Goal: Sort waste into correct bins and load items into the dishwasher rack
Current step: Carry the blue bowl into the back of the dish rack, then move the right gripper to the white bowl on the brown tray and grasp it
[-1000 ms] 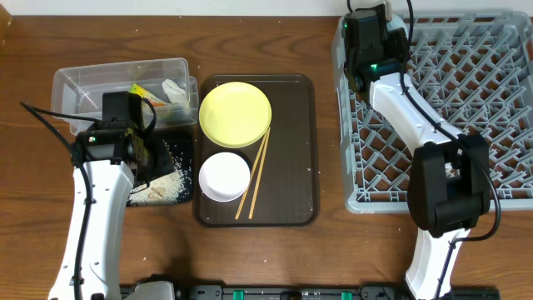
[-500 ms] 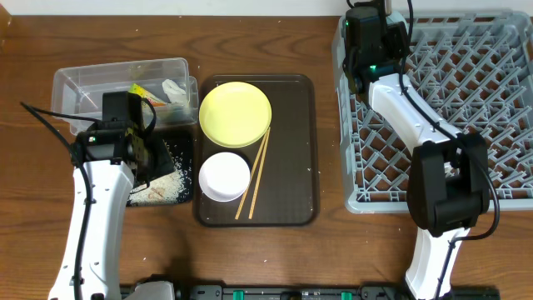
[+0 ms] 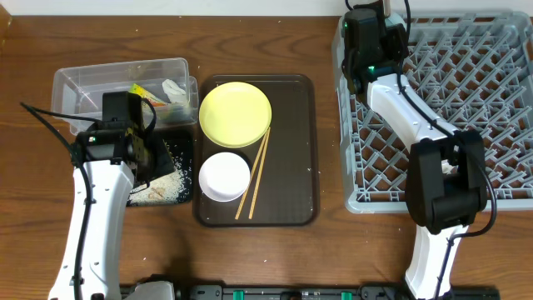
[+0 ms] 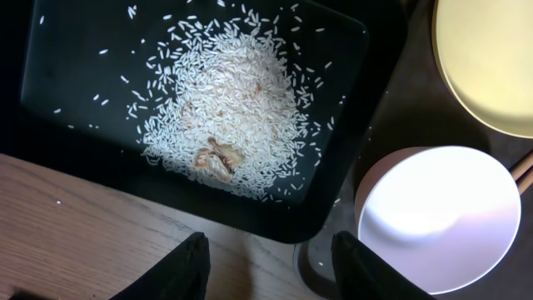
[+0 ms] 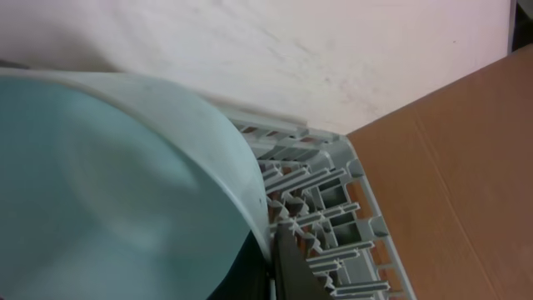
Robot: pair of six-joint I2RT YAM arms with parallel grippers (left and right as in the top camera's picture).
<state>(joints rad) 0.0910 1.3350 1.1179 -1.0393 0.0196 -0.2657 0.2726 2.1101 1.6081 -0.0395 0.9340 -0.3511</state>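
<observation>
— Where's the right claw?

— Near the far right corner of the bench, over the far-left corner of the rack. It's clamped on the rim of the light blue bowl. One dark finger lies against the bowl's outer wall, and the rack's grey corner shows just behind it.

— And the left claw?

— Toward the left edge, over the near rim of the black tray. Its fingers are apart with nothing between them. The rice lies heaped in that tray with a brownish bit in it.

— The rest?

— The clear tub sits by the far left corner, just behind the black tray. It holds the wrapper and the white scrap. In the middle of the bench, the brown tray carries the yellow plate. The white bowl sits nearer us, and the chopsticks lie slanted beside both.
</observation>
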